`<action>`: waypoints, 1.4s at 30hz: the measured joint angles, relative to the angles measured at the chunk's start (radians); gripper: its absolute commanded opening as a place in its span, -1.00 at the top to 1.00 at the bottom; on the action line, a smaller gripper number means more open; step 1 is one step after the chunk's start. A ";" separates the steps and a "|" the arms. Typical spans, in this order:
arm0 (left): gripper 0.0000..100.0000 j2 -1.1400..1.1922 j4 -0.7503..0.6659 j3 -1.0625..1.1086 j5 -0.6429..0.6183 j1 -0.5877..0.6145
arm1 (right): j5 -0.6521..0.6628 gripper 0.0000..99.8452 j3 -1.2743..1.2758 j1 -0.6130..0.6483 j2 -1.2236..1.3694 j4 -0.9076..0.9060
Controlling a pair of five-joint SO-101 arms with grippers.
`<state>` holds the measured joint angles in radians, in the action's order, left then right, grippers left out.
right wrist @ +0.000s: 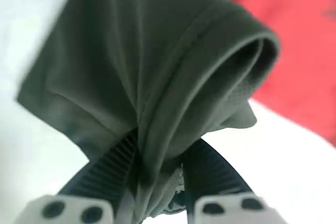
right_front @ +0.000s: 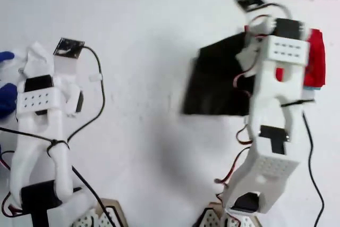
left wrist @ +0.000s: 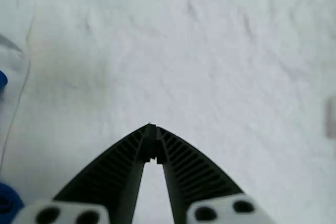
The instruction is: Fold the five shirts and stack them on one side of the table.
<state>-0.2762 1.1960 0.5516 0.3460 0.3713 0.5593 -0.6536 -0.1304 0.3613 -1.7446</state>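
Black shirt point(right_front: 215, 86), upper right of frame by red shirt point(right_front: 317, 57), bunched w/ right fingers point(right wrist: 110, 166) clamped on it; left fingers point(left wrist: 121, 174) closed, empty, over worktop point(right_front: 149, 35).

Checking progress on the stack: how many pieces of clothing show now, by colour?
Black shirt: 1, held in the right gripper
Red shirt: 1
Blue cloth: 1, one edge under the red shirt; kind unclear
Total: 3
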 measured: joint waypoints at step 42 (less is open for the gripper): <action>0.95 0.000 0.002 0.003 0.008 0.130 | 0.206 0.52 -0.715 -0.353 0.687 0.569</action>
<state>-0.2762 1.1976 0.5547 0.3537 0.5017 0.7649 -1.3686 -0.4833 1.0487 -1.1753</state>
